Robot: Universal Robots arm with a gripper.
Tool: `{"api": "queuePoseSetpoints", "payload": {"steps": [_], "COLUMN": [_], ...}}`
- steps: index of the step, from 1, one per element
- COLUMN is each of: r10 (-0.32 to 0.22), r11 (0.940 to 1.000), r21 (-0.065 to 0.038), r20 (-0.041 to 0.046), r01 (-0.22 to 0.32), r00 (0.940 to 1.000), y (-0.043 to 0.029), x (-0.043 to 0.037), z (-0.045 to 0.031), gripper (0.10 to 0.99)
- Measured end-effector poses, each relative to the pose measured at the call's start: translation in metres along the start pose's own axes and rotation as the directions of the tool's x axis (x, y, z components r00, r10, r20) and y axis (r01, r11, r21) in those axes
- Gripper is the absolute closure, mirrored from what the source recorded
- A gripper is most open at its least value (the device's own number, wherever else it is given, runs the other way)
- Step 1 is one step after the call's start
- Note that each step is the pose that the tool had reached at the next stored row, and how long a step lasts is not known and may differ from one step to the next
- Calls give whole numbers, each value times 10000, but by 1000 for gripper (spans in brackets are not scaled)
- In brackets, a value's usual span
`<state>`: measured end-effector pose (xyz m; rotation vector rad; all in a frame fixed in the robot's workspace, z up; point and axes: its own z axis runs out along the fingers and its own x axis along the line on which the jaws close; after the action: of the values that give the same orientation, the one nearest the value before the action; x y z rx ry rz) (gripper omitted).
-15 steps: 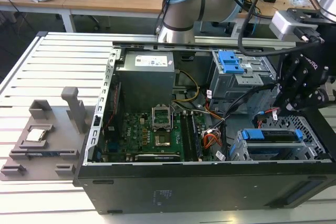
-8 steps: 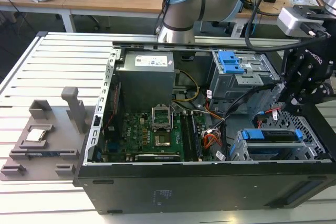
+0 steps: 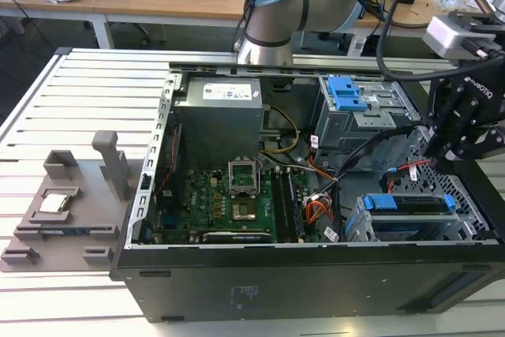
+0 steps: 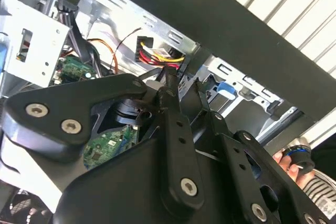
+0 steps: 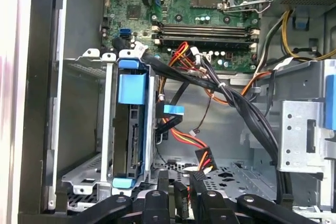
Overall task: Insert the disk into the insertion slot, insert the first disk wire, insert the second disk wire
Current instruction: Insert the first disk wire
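Observation:
The disk sits in its blue carrier inside the insertion slot, the perforated silver cage at the case's front corner. The exterior view shows the disk in that slot at lower right. My gripper hangs just beside the cage, over the case floor, with its fingers close together on the dark end of a disk wire with red, yellow and black leads. The same gripper and wire appear in the second wrist view. A blue-ended wire lies loose next to the disk. In the exterior view the gripper dips into the case at right.
A taller grey cage with a blue latch stands behind the slot. Thick black cables cross the bay. The motherboard and power supply fill the case's left half. A grey fixture lies outside. A person's hand is near the case.

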<state>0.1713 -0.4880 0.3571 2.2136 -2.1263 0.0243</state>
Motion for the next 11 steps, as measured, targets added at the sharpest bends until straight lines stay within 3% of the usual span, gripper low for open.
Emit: {"api": "queuePoseSetpoints", "payload": {"steps": [2, 9, 11], "r10": [-36, -50, -54], "r11": [10000, 10000, 10000], "r21": [0, -2, -3], "r20": [-75, -135, -154], "r01": [36, 50, 54], "r00": [10000, 9999, 9999], "y": [-5, -6, -6], "x": [0, 0, 0], "z": [6, 5, 7], "gripper": [784, 800, 918]}}
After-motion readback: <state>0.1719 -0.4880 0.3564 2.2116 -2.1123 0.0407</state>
